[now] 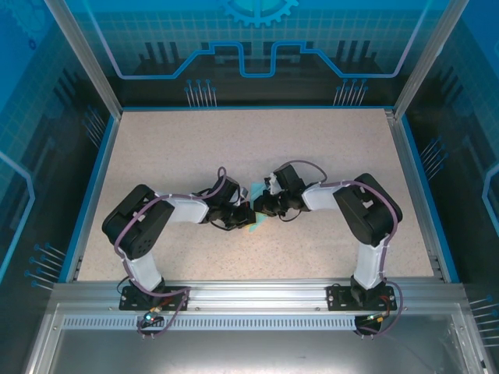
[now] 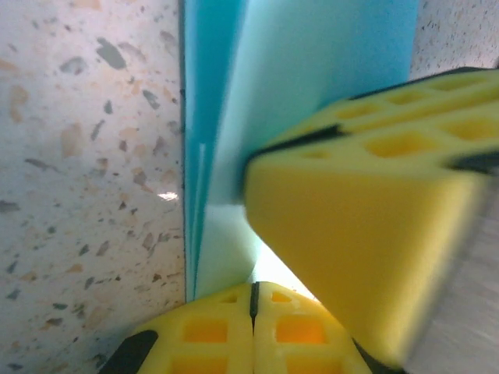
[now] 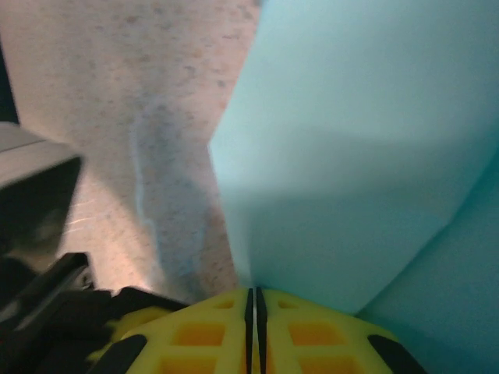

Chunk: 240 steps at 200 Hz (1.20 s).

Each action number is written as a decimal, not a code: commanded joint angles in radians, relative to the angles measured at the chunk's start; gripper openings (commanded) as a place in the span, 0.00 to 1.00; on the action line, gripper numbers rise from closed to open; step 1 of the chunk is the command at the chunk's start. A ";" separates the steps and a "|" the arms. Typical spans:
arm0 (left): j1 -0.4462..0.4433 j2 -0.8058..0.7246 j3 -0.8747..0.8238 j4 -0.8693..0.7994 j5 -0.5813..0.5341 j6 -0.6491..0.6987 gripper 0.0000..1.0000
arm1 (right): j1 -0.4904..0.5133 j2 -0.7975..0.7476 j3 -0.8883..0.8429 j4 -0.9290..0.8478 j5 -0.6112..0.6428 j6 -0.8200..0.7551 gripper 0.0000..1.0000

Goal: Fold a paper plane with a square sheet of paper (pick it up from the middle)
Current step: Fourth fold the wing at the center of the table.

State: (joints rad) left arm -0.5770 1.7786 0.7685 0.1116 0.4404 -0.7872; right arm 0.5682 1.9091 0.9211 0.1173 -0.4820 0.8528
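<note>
Where they meet, left gripper (image 2: pixel 253 288) clamps the paper and right gripper (image 3: pixel 252 293) is still part open.

There is one square sheet of paper (image 3: pixel 351 156), two claws, the left claw (image 2: pixel 253 312) and right claw (image 3: pixel 253 312), and one worktop (image 1: pixel 234 148).

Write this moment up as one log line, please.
stage: mid-fold | left claw: shut on folded cyan paper | right claw: part open at same paper | place: table centre

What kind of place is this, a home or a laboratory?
Probably a robot lab cell: left arm and right arm bolted to an aluminium rail, a speckled table, blue walls printed with a gear.
</note>
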 commanded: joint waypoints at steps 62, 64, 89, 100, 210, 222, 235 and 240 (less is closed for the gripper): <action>-0.001 0.070 -0.051 -0.093 -0.091 0.016 0.04 | -0.055 0.039 0.058 -0.054 0.078 -0.001 0.14; 0.000 0.069 -0.053 -0.093 -0.092 0.016 0.04 | -0.057 0.039 0.061 -0.055 0.078 -0.003 0.14; -0.001 0.070 -0.055 -0.099 -0.092 0.024 0.04 | -0.074 0.050 0.102 -0.086 0.076 -0.024 0.14; -0.001 0.070 -0.057 -0.099 -0.093 0.025 0.04 | -0.081 0.058 0.117 -0.101 0.080 -0.032 0.14; 0.000 0.077 -0.063 -0.098 -0.092 0.032 0.02 | -0.149 0.115 0.195 -0.137 0.061 -0.062 0.15; 0.000 0.077 -0.065 -0.098 -0.094 0.032 0.02 | -0.154 0.120 0.204 -0.145 0.061 -0.067 0.15; 0.000 0.077 -0.066 -0.101 -0.094 0.035 0.02 | -0.160 0.129 0.214 -0.151 0.056 -0.071 0.16; 0.000 0.076 -0.066 -0.099 -0.094 0.036 0.02 | -0.162 0.133 0.218 -0.155 0.054 -0.072 0.16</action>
State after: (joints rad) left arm -0.5770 1.7851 0.7616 0.1421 0.4412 -0.7834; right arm 0.4480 2.0026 1.1023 -0.0154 -0.4797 0.8139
